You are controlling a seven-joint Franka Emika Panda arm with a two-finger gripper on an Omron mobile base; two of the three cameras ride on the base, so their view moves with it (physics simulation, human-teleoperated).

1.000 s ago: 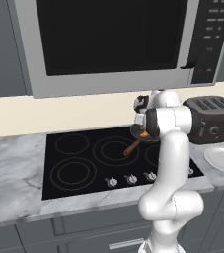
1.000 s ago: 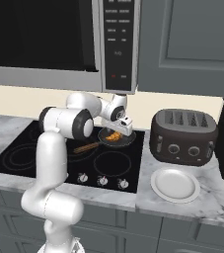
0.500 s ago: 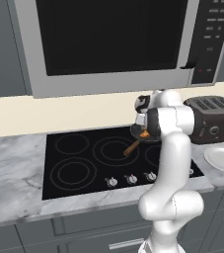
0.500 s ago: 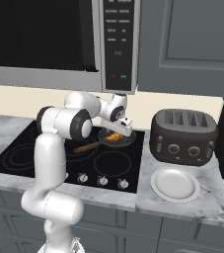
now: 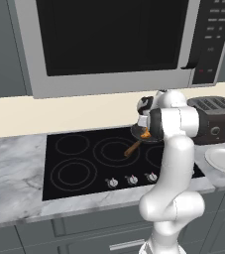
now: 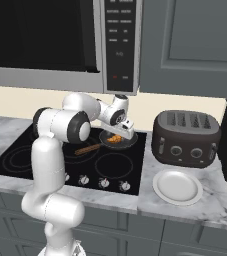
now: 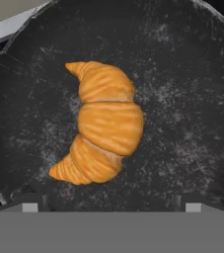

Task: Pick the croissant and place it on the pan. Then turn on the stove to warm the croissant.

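Croissant [image 7: 105, 129] lies flat in the pan [image 7: 192, 99], ready for warming; tool [image 7: 108, 207] hovers above, jaws apparently wide, empty.

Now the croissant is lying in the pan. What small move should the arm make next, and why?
Probably lift the open claw straight up. The croissant already lies free in the pan, so the knobs at the stove's front edge come next.

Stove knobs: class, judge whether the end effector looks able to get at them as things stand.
Probably yes. The open end effector hovers above the croissant in the pan, holding nothing; the stove knobs sit uncovered along the front edge.
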